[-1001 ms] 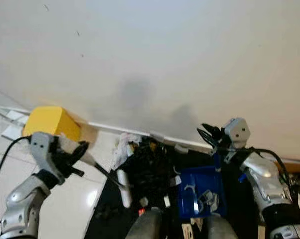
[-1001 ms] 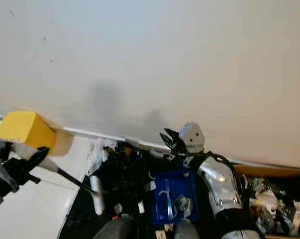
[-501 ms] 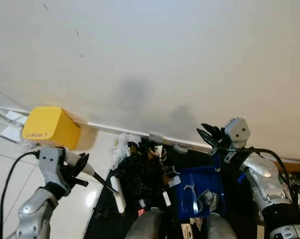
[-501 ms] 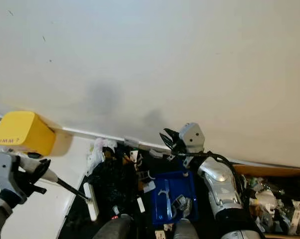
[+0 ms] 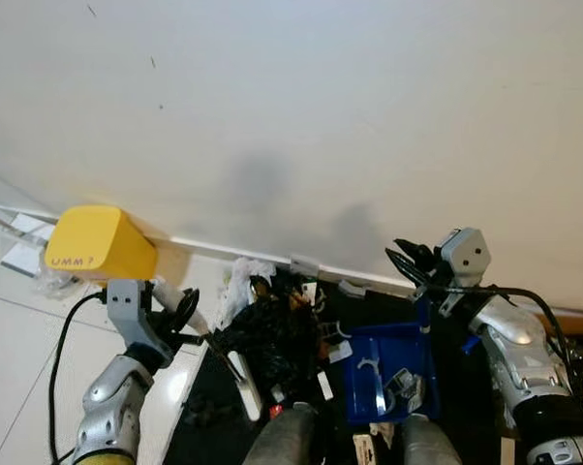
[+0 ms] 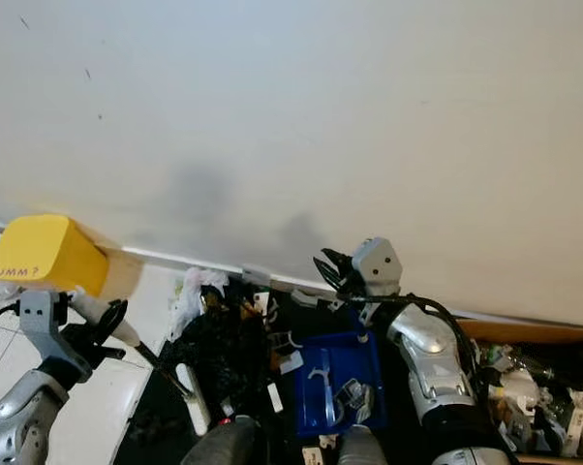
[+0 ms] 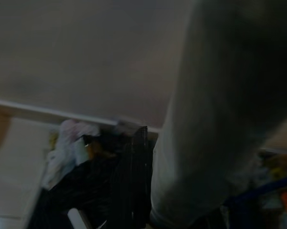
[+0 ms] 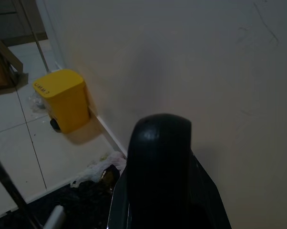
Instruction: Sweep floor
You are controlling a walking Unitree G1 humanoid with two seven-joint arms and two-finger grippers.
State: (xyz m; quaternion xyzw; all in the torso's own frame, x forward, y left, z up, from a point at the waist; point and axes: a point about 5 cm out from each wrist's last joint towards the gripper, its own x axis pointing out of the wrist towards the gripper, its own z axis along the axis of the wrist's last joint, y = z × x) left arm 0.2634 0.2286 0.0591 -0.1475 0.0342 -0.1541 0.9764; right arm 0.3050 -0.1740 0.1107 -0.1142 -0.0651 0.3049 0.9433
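Wall: plain matt off-white plaster with a few small dark marks, ending in a white skirting strip (image 5: 233, 253) at the floor.
Floor: glossy pale tiles (image 5: 40, 334) with thin grout lines on the robot's left; a dark patch lies directly ahead of it.
Yellow bin (image 5: 100, 243): smooth plastic box with rounded corners and faint lettering, standing against the wall on the left.
Debris heap (image 5: 272, 325): black, tangled and crumpled, mixed with white scraps and a pale crinkled plastic bag (image 5: 238, 284), piled on the dark patch beside the skirting.
Left gripper (image 5: 180, 312): black fingers pinched around the pale cylindrical grip of the brush handle.
Brush (image 5: 243, 383): a thin black rod runs down from the grip to a white, bar-shaped head on the dark floor; the head lies at the heap's near-left edge, touching or just beside it.
Dustpan (image 5: 388, 373): bright blue rigid plastic, rectangular, resting just right of the heap with white scraps inside.
Right gripper (image 5: 406, 262): raised near the wall above the dustpan, around its slim blue upright handle (image 5: 421, 308); how tightly the fingers grip cannot be told.
Box on the far right (image 6: 538, 387): brown rim, filled with mixed clutter.
Left wrist view: dim and blurred, with the heap and bag below the skirting.
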